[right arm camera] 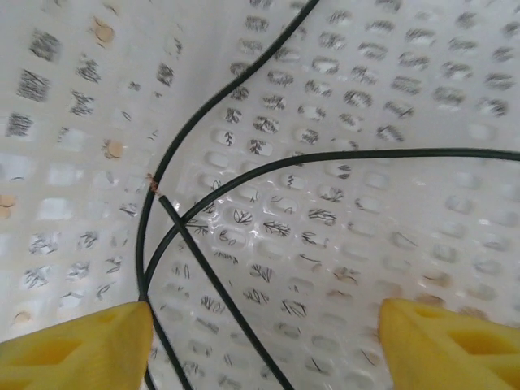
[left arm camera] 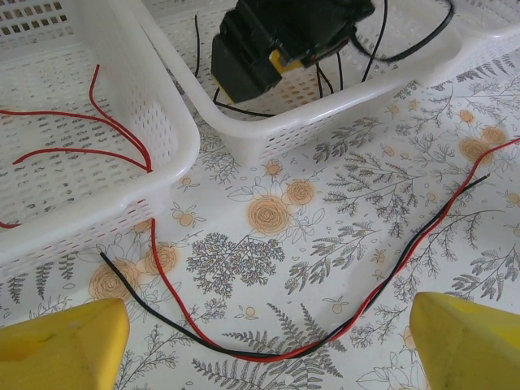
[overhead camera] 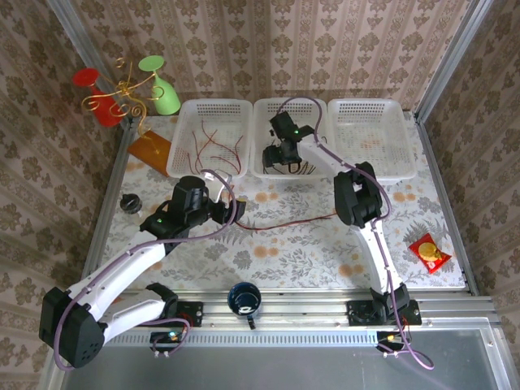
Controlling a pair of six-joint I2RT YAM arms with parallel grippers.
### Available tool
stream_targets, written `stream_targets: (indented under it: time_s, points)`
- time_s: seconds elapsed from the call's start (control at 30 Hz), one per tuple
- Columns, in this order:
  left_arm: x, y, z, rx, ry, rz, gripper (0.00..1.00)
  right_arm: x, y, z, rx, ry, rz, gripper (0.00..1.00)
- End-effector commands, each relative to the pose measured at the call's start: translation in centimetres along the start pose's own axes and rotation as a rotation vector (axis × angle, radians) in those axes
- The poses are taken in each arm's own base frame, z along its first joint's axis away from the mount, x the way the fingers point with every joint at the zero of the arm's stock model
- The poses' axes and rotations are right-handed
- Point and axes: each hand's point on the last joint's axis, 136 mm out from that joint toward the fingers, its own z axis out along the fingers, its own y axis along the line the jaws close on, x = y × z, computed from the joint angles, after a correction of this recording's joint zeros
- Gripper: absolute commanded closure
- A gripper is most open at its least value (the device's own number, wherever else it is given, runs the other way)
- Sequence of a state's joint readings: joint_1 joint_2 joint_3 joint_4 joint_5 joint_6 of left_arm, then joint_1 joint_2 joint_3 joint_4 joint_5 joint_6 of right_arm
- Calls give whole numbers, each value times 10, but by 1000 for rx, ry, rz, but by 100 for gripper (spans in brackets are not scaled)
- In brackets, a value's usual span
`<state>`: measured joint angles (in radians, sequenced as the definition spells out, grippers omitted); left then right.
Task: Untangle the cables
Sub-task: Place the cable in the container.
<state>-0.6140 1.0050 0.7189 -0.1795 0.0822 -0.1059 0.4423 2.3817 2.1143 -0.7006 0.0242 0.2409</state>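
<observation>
Left wrist view: the left gripper [left arm camera: 268,345] holds its fingers apart, red-and-black cables [left arm camera: 390,276] lying between them just outside the middle basket [left arm camera: 325,110]. The right gripper [right arm camera: 266,341], fingers also apart, flanks black cables [right arm camera: 325,154] inside that basket.

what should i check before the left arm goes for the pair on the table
1. left fingers open: ok
2. red and black pair on the table, between them: ok
3. pair pulled apart: not ok, the two run together and cross
4. right fingers open, holding nothing: ok
5. its red end free of the left basket: cannot tell
</observation>
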Motion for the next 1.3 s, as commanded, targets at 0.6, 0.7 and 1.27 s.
stream_targets:
  time_s: [0.6,0.7,1.27]
  points:
    - [-5,-12,15,25,7,5,9,-26,-102,-114,342,-68,162,0]
    - [-4,-12,16,24,9,7,9,-23,-106,-107,343,-49,162,0]
    - [-1,-15,16,22,22,6,9,-2,-105,-75,285,39,187,0]
